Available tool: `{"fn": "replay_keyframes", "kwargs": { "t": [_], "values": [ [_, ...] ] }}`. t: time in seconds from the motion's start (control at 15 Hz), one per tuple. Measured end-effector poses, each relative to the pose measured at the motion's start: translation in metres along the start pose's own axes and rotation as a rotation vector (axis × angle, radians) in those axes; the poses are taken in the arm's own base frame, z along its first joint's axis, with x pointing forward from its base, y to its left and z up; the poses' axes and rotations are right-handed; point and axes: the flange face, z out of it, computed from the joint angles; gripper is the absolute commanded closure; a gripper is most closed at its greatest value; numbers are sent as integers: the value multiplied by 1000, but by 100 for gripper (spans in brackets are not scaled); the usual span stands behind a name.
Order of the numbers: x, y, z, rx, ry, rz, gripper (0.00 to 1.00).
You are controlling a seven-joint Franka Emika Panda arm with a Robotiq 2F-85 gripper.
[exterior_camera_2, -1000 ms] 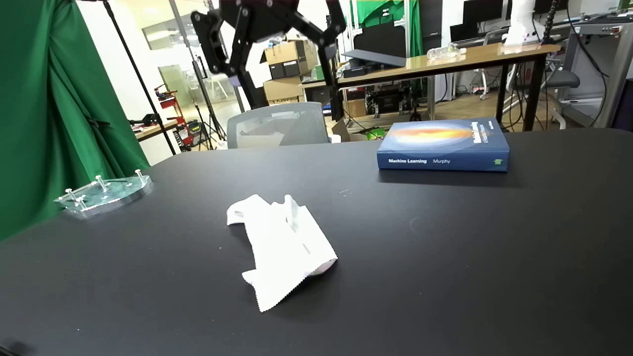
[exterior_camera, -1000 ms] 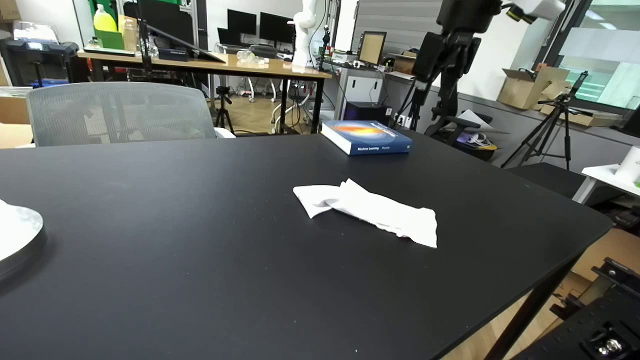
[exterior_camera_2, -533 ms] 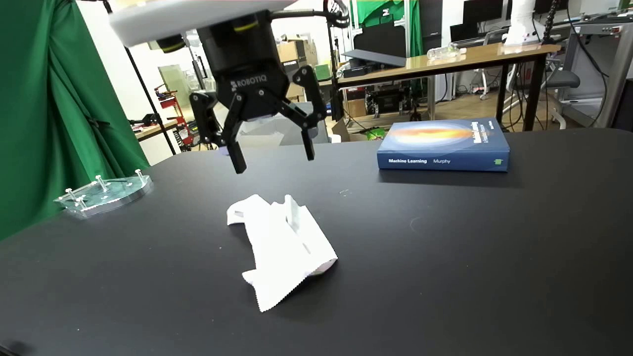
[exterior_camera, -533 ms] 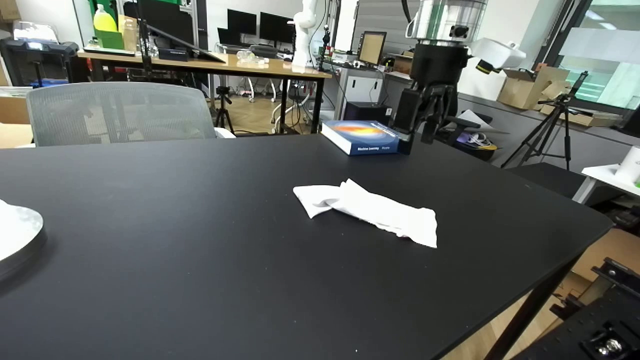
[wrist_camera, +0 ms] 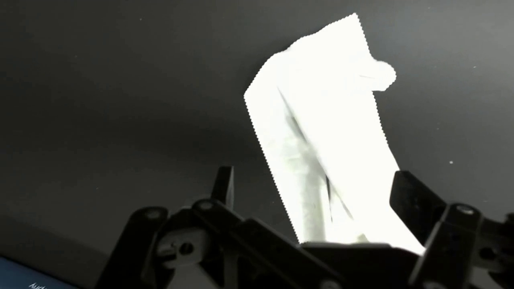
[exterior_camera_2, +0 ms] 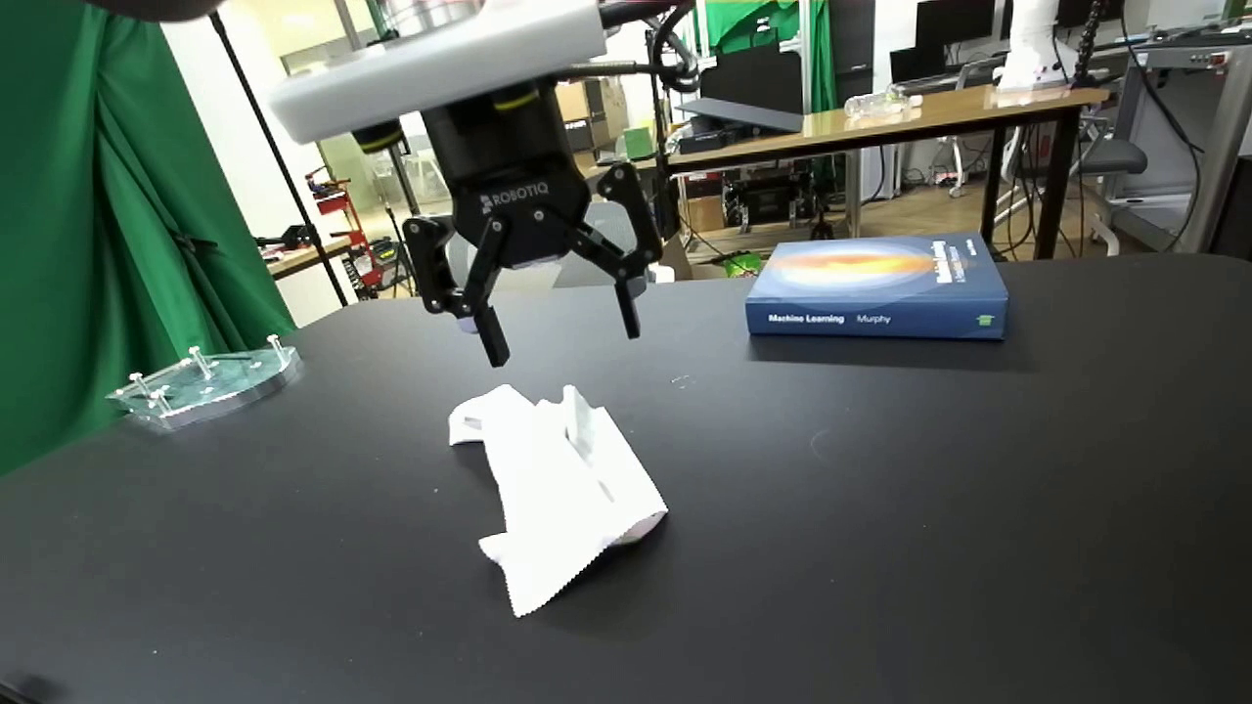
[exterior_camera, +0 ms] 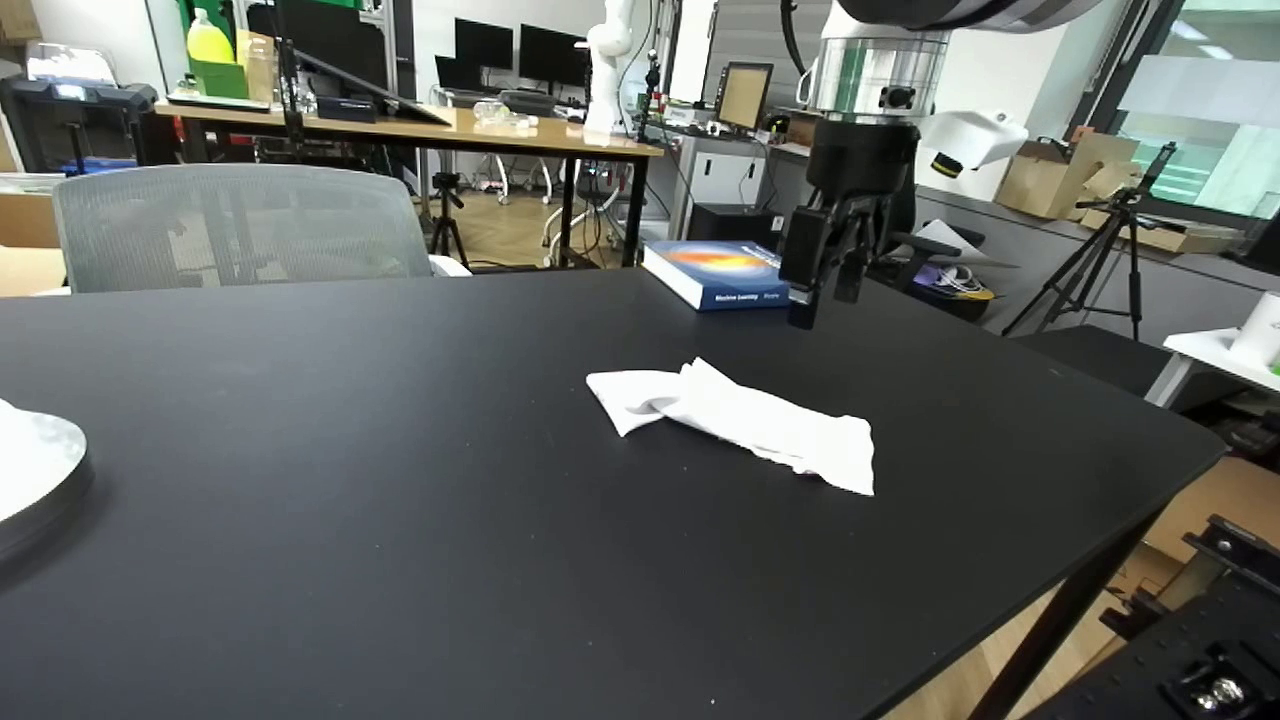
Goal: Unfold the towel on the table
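Observation:
A white towel lies bunched and folded over on the black table, seen in both exterior views (exterior_camera: 750,418) (exterior_camera_2: 548,489). It has a raised fold along its middle and zigzag-cut edges. In the wrist view the towel (wrist_camera: 341,104) is overexposed and runs down between the fingers; its lower end is hidden behind the gripper body. My gripper hangs above the table beyond the towel in both exterior views (exterior_camera: 826,305) (exterior_camera_2: 564,347), pointing down and apart from it. Its fingers are wide apart with nothing held, as the wrist view also shows (wrist_camera: 315,174).
A thick blue book (exterior_camera: 730,275) lies on the table (exterior_camera: 350,480) near the gripper, also in an exterior view (exterior_camera_2: 875,288); its corner shows in the wrist view (wrist_camera: 24,277). A clear plate with upright bolts (exterior_camera_2: 210,386) lies by the green curtain. A grey chair (exterior_camera: 240,225) stands behind.
My gripper has come down from high above the table, first by a large amount, then slightly further down and towards the towel. It has stayed open. The towel and the book have not moved.

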Motion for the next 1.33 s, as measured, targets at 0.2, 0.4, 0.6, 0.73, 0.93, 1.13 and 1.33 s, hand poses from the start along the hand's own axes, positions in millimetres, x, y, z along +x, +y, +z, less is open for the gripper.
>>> {"fn": "replay_keyframes", "kwargs": {
  "t": [0.2,0.4,0.6,0.73,0.93,1.13,1.33],
  "values": [
    [8,-1,6,-83,41,-13,0],
    [17,-3,21,-117,51,-28,0],
    [32,-8,35,-115,53,-43,0],
    [41,-13,42,-112,54,-54,0],
    [55,-18,53,-101,51,-55,0],
    [68,-23,62,-83,53,-42,0],
    [78,-26,70,-66,56,-22,0]
  ]
}}
